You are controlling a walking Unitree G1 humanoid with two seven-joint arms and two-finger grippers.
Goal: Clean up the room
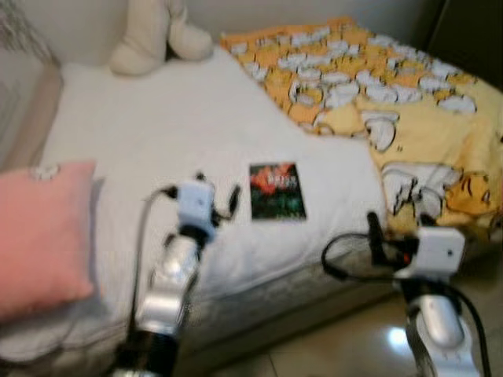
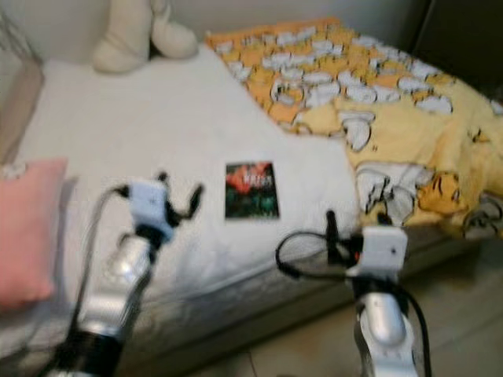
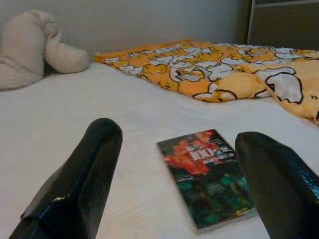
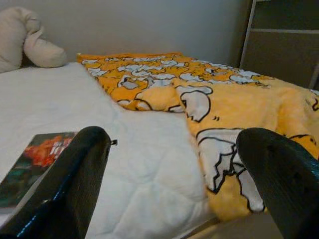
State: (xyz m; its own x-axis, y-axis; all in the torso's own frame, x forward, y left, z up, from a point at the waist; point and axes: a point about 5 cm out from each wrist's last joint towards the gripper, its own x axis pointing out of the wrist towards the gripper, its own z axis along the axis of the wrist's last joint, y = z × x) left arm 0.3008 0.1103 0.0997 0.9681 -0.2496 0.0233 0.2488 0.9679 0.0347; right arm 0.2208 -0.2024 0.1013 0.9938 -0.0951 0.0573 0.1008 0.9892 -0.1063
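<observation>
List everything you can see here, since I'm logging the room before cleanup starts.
bed: one, white quilted cover, spans the scene
book: one, dark cover with red and green, flat on the bed near its front edge
blanket: one, yellow-orange with white cartoon print, rumpled over the bed's right side
pillow: one, pink, at the bed's left edge
plush toy: one, cream, at the far end of the bed
floor: tiled, pale, before the bed
left pincer: open, over the bed just left of the book
right pincer: open, at the bed's front edge by the blanket
</observation>
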